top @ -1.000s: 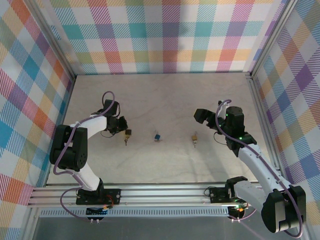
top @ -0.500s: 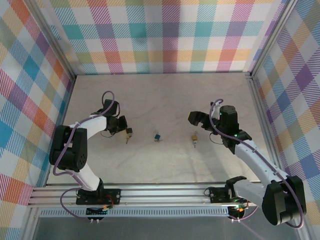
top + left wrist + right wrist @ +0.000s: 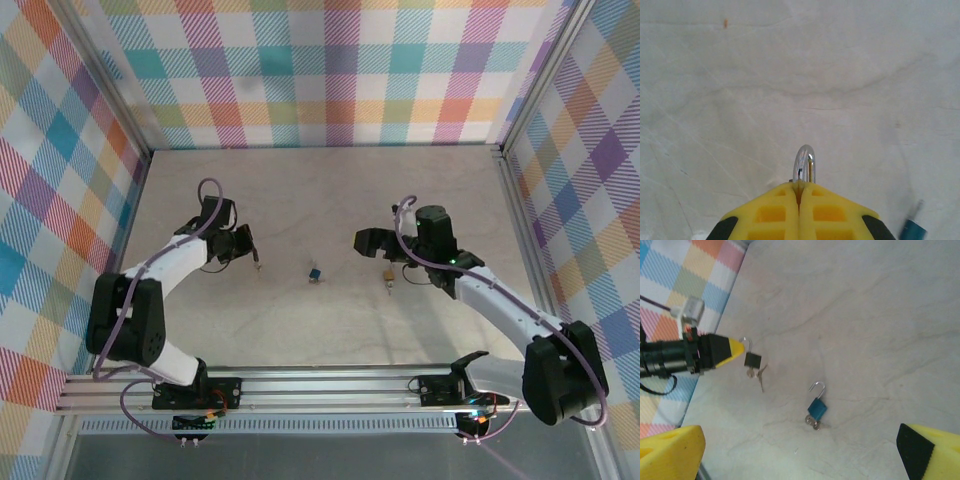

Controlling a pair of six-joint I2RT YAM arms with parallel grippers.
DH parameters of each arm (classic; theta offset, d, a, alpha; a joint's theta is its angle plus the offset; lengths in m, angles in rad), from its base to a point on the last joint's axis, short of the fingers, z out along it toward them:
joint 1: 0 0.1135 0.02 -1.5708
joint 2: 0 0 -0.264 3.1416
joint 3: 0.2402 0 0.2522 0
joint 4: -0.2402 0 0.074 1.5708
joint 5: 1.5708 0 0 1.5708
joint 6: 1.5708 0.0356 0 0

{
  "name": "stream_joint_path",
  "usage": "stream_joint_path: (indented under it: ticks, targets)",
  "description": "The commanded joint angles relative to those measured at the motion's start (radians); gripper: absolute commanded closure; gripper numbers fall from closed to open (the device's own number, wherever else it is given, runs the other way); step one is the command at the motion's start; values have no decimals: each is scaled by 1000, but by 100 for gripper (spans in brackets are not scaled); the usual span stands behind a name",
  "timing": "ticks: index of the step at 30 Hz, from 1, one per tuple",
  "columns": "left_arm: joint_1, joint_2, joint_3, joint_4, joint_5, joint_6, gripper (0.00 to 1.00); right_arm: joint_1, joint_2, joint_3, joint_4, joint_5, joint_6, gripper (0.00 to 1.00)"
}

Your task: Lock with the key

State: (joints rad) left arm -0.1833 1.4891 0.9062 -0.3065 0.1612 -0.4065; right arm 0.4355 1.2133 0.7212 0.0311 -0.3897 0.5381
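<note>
Left end effector (image 3: 800,191) pinched tight on dark padlock (image 3: 753,360) by its curved steel shackle (image 3: 804,162), right end effector (image 3: 375,244) spread wide, boxy blue padlock (image 3: 816,407) mid-table, veined matte table (image 3: 850,75).

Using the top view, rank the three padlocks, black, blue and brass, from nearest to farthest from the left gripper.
1. black padlock: on the left, held by its shackle in the left gripper.
2. blue padlock: in the middle, off to the right of the first.
3. brass padlock: farthest right.
</note>
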Motion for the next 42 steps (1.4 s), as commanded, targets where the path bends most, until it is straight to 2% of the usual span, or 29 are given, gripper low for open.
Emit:
stream_joint_path:
  ticks: [1, 6, 13, 15, 28, 34, 42]
  targets:
    - [-17, -101, -18, 20, 26, -49, 100, 42, 32, 36, 70, -97, -15, 1]
    - [-60, -207, -20, 20, 19, -91, 100, 115, 73, 59, 101, -127, -34, 1]
    - [-222, -273, -13, 20, -63, -150, 100, 246, 128, 98, 107, -63, -83, 1]
    - [-256, -299, -24, 69, -72, -177, 100, 270, 143, 97, 126, -54, -81, 1]
    - [-443, -413, -83, 183, -134, -329, 100, 312, 147, 41, 288, -46, -36, 7]
    - [-523, -438, -108, 202, -186, -360, 100, 352, 143, 53, 274, 7, -72, 8]
    - [-564, -431, -79, 183, -216, -352, 100, 364, 160, 67, 254, 21, -80, 20]
